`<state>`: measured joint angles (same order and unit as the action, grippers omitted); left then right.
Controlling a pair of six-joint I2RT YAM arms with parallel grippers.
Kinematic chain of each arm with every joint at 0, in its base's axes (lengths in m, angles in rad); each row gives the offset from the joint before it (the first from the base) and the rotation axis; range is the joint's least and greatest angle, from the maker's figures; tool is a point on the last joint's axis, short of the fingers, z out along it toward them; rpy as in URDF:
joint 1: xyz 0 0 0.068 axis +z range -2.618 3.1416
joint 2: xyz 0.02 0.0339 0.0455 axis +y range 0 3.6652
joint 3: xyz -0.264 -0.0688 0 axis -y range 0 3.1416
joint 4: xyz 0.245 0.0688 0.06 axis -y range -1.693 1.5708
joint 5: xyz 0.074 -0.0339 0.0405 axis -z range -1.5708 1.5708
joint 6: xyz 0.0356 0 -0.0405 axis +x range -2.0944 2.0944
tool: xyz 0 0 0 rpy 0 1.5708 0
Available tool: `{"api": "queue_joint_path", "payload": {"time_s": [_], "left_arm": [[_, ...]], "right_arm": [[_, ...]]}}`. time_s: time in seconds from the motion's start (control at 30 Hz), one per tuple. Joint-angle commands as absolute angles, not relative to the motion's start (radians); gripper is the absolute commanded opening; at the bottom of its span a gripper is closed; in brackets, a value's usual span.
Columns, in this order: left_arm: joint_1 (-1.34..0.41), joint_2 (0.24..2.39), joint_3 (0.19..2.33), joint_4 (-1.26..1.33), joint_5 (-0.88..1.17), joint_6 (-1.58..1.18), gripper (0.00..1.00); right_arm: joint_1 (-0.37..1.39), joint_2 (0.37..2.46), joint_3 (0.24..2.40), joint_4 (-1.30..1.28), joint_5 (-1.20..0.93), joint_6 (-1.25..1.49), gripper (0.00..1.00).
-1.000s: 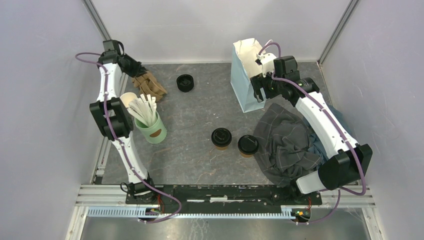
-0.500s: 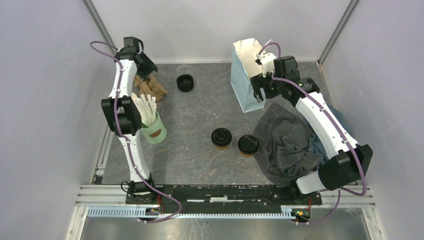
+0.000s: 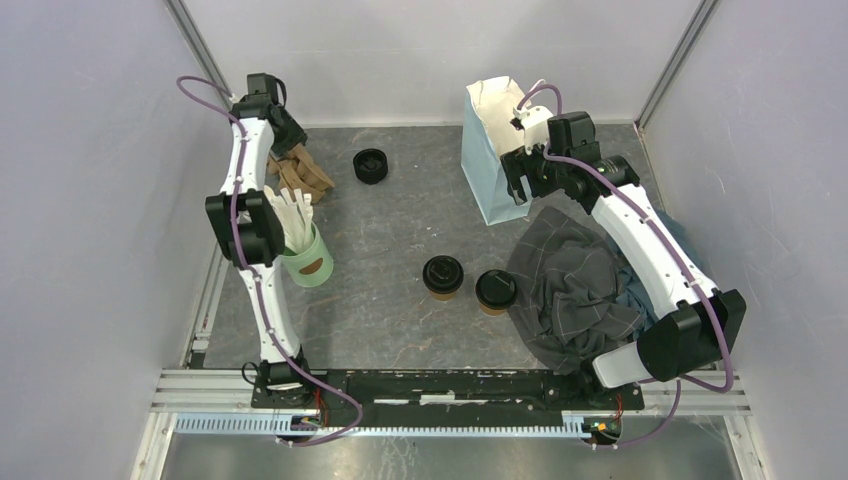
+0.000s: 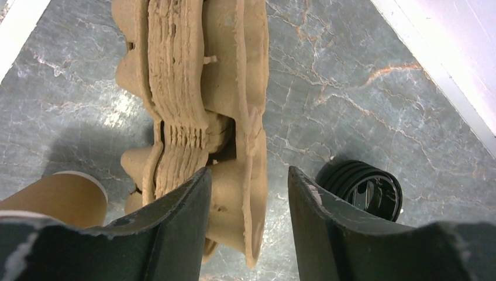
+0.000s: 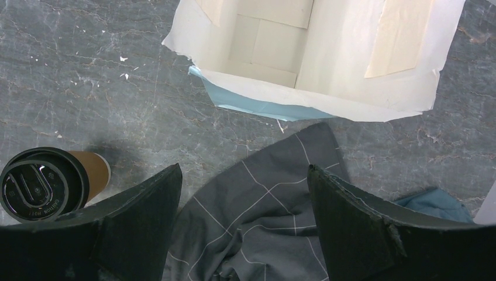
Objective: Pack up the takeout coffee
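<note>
The two small brown paper cups with round black sip lids (image 3: 442,277) (image 3: 495,290) stand upright and side by side on the grey marbled table (image 3: 400,225), and neither is held by any gripper. They are well apart from the left gripper (image 4: 248,219), towards the near edge and to its right. This gripper has its jaws spread above a stack of brown moulded-pulp cup carriers (image 4: 187,99). One edge of the stack lies between the fingers, but it is not pinched. A stack of black plastic lids (image 4: 362,190) sits near its right finger.

The right gripper (image 5: 245,225) is also spread wide and holds nothing. It hangs over a crumpled grey checked cloth (image 5: 263,211), with the open white and light blue paper bag (image 5: 304,52) just beyond it. One lidded cup is outside its left finger, and the cloth's edge comes close to this cup.
</note>
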<state>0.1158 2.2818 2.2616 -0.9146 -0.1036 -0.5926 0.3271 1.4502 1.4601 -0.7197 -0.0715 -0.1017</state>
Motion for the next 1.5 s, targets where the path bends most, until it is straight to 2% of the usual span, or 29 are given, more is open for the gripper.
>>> {"api": "queue_joint_path", "payload": {"time_s": [0.0, 0.3, 0.57, 0.67, 0.77, 0.83, 0.87, 1.47], "left_arm": [[0.117, 2.323, 2.328, -0.903, -0.110, -0.549, 0.56], [0.117, 2.345, 2.324, -0.906, -0.140, -0.548, 0.51], [0.115, 2.373, 2.329, -0.906, -0.130, -0.539, 0.39], [0.115, 2.372, 2.327, -0.905, -0.132, -0.523, 0.26], [0.124, 2.370, 2.317, -0.890, -0.077, -0.516, 0.17], [0.135, 2.369, 2.300, -0.877, -0.017, -0.530, 0.04], [0.139, 2.363, 2.291, -0.866, -0.006, -0.531, 0.02], [0.219, 2.194, 1.954, -0.435, 0.340, -0.639, 0.02]], "right_arm": [[0.331, 1.431, 1.480, -0.690, -0.070, -0.097, 0.85], [0.330, 1.438, 1.484, -0.693, -0.063, -0.098, 0.85], [0.331, 1.438, 1.481, -0.693, -0.063, -0.098, 0.85], [0.330, 1.436, 1.480, -0.694, -0.060, -0.098, 0.85], [0.331, 1.436, 1.482, -0.694, -0.057, -0.098, 0.85], [0.332, 1.437, 1.483, -0.694, -0.053, -0.100, 0.85], [0.331, 1.436, 1.483, -0.695, -0.053, -0.100, 0.85], [0.330, 1.435, 1.483, -0.695, -0.030, -0.107, 0.85]]}}
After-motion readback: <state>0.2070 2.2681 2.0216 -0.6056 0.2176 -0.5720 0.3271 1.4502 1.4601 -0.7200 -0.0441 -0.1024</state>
